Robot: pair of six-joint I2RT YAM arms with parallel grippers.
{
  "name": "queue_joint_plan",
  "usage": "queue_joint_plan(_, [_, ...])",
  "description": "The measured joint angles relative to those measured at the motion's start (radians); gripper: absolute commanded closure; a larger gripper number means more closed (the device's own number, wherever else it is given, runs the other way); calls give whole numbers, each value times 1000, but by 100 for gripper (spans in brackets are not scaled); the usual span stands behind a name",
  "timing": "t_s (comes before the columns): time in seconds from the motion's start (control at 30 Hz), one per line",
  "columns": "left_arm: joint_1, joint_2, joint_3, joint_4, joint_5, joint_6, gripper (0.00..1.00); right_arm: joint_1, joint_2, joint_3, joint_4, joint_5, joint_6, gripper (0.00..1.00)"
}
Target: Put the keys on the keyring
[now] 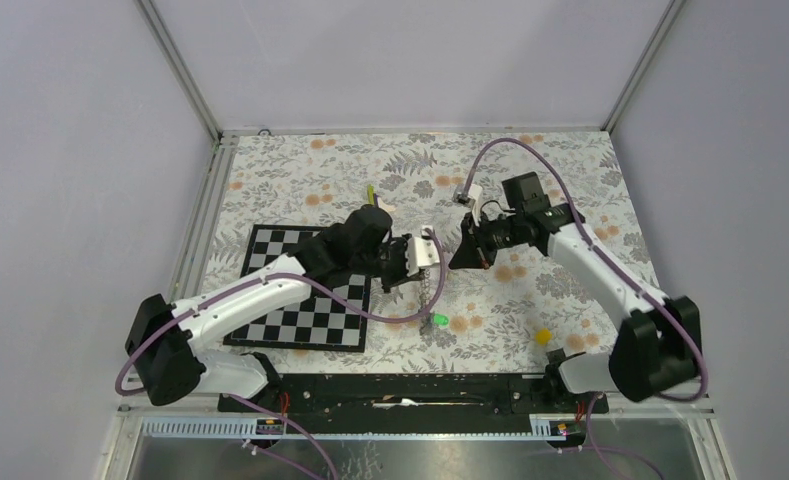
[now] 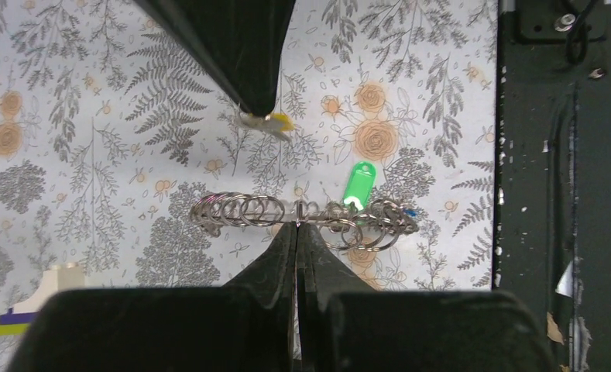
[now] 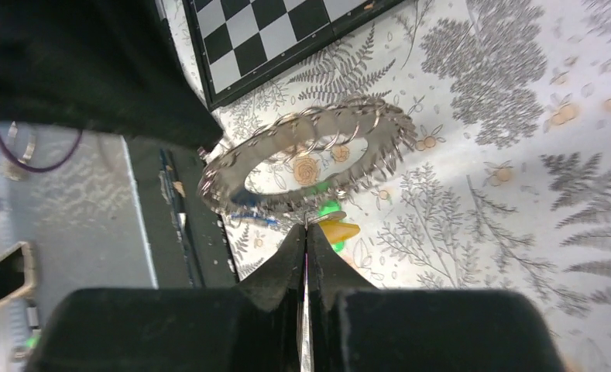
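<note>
Metal keyring edge-on, crosswise in clenched left gripper; right gripper pinches yellow key.

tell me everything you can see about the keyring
The keyring is a large, thin grey metal loop. Small wire coils crowd its rim and give it a jagged outline. It is held in the air, clamped at one edge by the shut left gripper. The right gripper, shut on a yellow-headed key, points at its near rim, though contact cannot be told. A green key shows beside it, attachment unclear.
</note>
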Motion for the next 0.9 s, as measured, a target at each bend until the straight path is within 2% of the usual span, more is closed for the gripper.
queue_joint_plan(0.13, [47, -5, 0, -3, 100, -19, 100, 22, -154, -29, 4, 43, -58, 100])
queue_joint_plan(0.27, [80, 6, 14, -9, 201, -34, 100, 55, -222, -39, 11, 63, -84, 100])
queue_joint_plan(0.57, [116, 74, 63, -37, 333, 25, 100, 66, -220, -90, 21, 27, -76, 100])
queue_joint_plan(0.9, [119, 106, 68, -52, 358, 37, 100, 95, -218, -121, 59, -14, -20, 100])
